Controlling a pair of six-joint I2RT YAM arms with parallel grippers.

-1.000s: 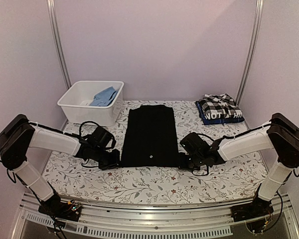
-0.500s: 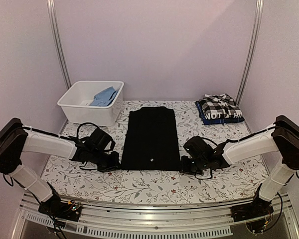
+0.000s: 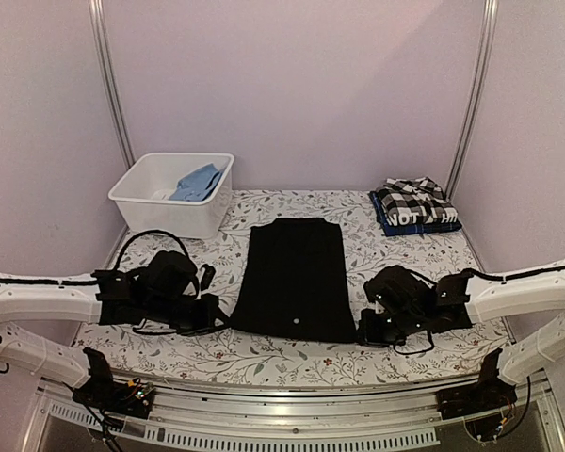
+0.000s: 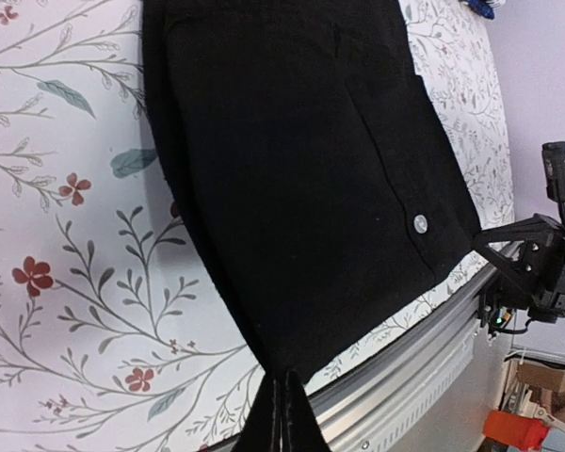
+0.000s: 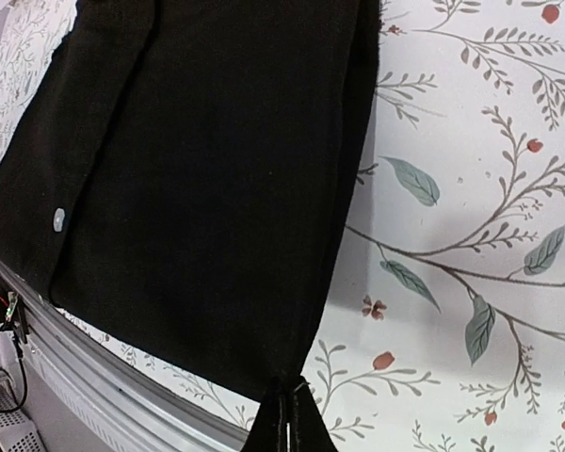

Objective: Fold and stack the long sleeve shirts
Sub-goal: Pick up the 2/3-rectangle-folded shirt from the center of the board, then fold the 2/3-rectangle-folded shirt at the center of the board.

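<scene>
The plain black shirt point(image 3: 297, 278) lies as a long folded strip mid-table, one white button near its near edge. My left gripper point(image 3: 218, 320) is shut on its near left corner; in the left wrist view point(image 4: 284, 395) the corner of the cloth point(image 4: 301, 188) is pinched between the jaws and lifted. My right gripper point(image 3: 365, 330) is shut on the near right corner; the right wrist view point(image 5: 290, 400) shows the cloth point(image 5: 198, 179) pulled up into the shut jaws. The checked shirt point(image 3: 414, 201) lies on the dark lettered one point(image 3: 422, 221) at the back right.
A white bin point(image 3: 173, 193) with a blue cloth point(image 3: 198, 181) inside stands at the back left. The table's metal front rail point(image 3: 282, 414) runs close below both grippers. Floral tablecloth point(image 3: 414, 353) covers the table.
Both grippers have pulled the shirt's near edge toward the front of the table, and the arms have stretched out low. The whole shirt has slid nearer.
</scene>
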